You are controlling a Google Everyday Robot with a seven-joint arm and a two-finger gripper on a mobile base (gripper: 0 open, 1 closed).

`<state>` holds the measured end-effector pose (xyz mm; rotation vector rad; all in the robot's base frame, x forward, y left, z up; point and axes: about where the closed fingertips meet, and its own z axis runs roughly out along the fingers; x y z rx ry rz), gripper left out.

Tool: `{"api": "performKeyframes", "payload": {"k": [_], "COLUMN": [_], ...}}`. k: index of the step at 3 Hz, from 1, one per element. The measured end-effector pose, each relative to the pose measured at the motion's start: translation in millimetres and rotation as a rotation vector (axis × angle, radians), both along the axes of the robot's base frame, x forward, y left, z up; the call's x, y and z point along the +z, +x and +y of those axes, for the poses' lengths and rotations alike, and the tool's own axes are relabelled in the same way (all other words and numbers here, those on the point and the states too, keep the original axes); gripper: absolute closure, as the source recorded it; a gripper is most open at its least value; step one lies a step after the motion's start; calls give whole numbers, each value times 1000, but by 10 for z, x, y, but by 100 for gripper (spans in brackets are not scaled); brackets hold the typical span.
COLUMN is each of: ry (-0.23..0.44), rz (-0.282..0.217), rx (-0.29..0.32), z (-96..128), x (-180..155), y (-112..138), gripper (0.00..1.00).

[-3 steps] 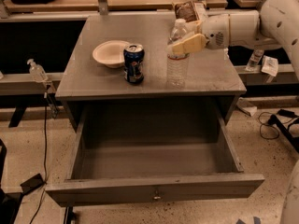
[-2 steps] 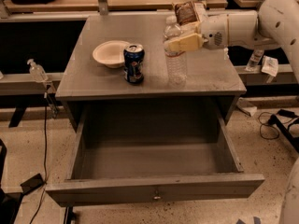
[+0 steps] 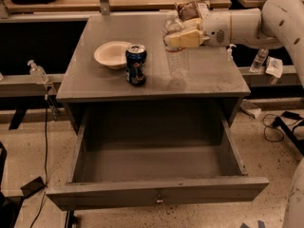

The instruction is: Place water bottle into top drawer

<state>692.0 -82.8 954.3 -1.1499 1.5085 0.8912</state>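
The water bottle [image 3: 177,61], clear ribbed plastic, is over the right-middle of the grey cabinet top [image 3: 95,87], roughly upright, its base just above or at the surface. My gripper [image 3: 175,40] comes in from the right on a white arm and is shut around the bottle's upper half with its yellowish fingers [image 3: 186,38]. The top drawer [image 3: 118,194] is pulled fully open below the cabinet top. It is empty inside, and a small metal knob [image 3: 159,198] sits at the centre of its front panel.
A blue soda can [image 3: 136,64] and a white bowl [image 3: 111,54] stand on the cabinet top, left of the bottle. A brown snack bag [image 3: 187,9] lies at the back. A pump dispenser [image 3: 37,71] is at the left and a small bottle [image 3: 259,60] at the right, with cables [image 3: 278,127] on the floor.
My gripper and the water bottle have shifted slightly left and a little upward. The can, bowl and drawer have not moved.
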Motion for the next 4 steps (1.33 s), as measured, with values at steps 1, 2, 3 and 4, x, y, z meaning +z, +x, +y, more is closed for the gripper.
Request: {"api": "performKeyframes", "payload": {"k": [1, 2, 3, 4], "ry": [84, 100, 100, 123], "rz": [-67, -122, -128, -110], "rx": [21, 71, 76, 70], "z": [122, 370, 395, 376], "x": [255, 473, 498, 475], "y": [22, -110, -128, -135], "gripper": [100, 100, 100, 100]}}
